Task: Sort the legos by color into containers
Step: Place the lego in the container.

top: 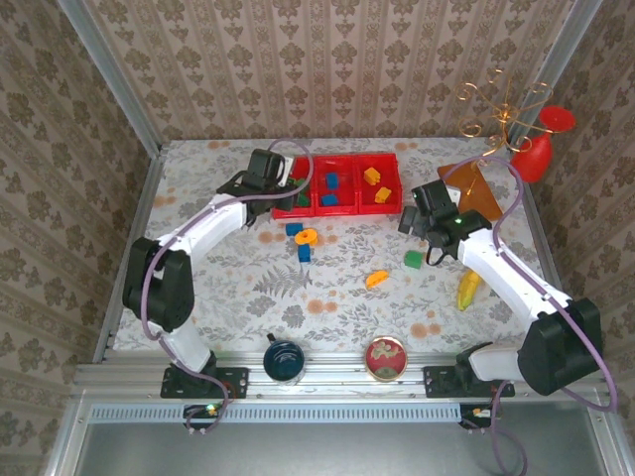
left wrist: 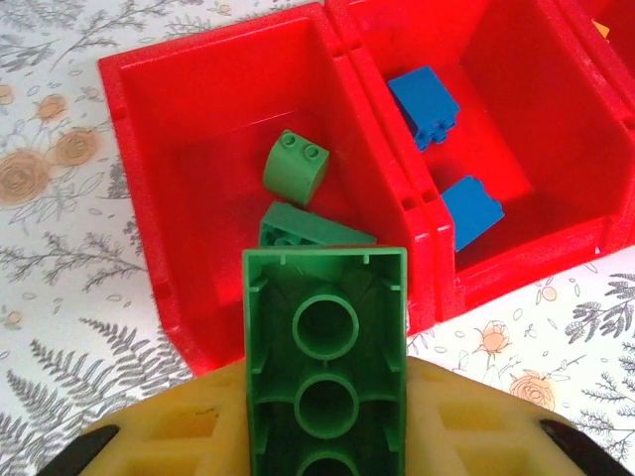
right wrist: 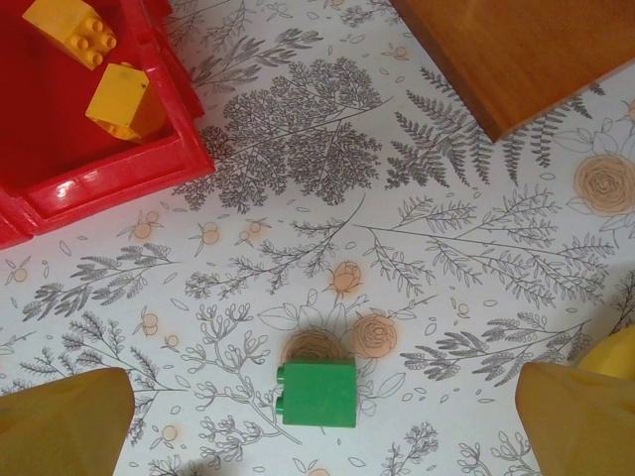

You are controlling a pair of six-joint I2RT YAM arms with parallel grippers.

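Note:
The red tray (top: 316, 203) of three compartments lies at the back centre. My left gripper (left wrist: 324, 441) is shut on a long green brick (left wrist: 324, 367), held above the near wall of the left compartment (left wrist: 189, 119). Two green bricks (left wrist: 296, 169) lie in that compartment, and blue bricks (left wrist: 425, 104) lie in the middle one. My right gripper (right wrist: 322, 426) hangs open over a small green brick (right wrist: 318, 393) on the table, one finger on each side and well apart from it. Yellow bricks (right wrist: 119, 99) sit in the right compartment. Two blue bricks (top: 294, 229), an orange ring (top: 306, 237) and an orange brick (top: 376, 279) lie loose in front of the tray.
A brown wooden block (top: 474, 188) lies right of the tray, beside a red vase (top: 536, 154) and a gold wire stand (top: 506, 114). A yellow banana-like object (top: 468, 290) lies near my right arm. A dark blue cup (top: 284, 359) and a round red tin (top: 385, 357) stand at the front edge.

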